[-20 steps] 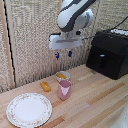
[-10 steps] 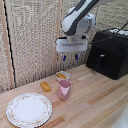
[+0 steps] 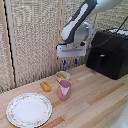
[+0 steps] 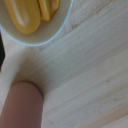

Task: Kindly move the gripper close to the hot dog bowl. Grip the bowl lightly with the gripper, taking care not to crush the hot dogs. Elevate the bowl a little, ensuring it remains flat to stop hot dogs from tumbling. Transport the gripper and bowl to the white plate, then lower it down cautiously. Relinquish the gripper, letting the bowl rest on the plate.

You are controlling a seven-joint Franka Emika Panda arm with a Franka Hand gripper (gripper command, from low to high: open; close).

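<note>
Since a second ago the gripper [image 3: 69, 62] has come down from higher up and now hangs over the table [image 3: 95, 102], higher than the hot dog bowl [image 3: 62, 76] and just off its far side. Nothing else has shifted.

The hot dog bowl sits on the table directly behind the pink cup [image 3: 64, 90], nearly touching it, with the hot dogs [image 4: 29, 15] lying inside. A loose orange piece [image 3: 45, 86] lies beside the cup, toward the white plate [image 3: 28, 109], which rests well apart from the cup at the near edge of the table. A black appliance [image 3: 109, 52] stands beyond the cup on the exterior view's right.

The risk, judged from here, is crowding. The cup stands so close to the bowl that a descending finger could clip the cup's rim and tip it, or nudge the bowl sideways. A finger landing inside the bowl instead of astride its wall could press on the hot dogs. A tilted lift could roll them out on the way to the plate.

The arm arches down from the upper right of the exterior view, wrist turned so that the fingers [image 3: 64, 62] point straight down. They hang wide open and hold nothing. The wrist view looks onto the bowl's rim, bare wood and the cup's pink edge.
</note>
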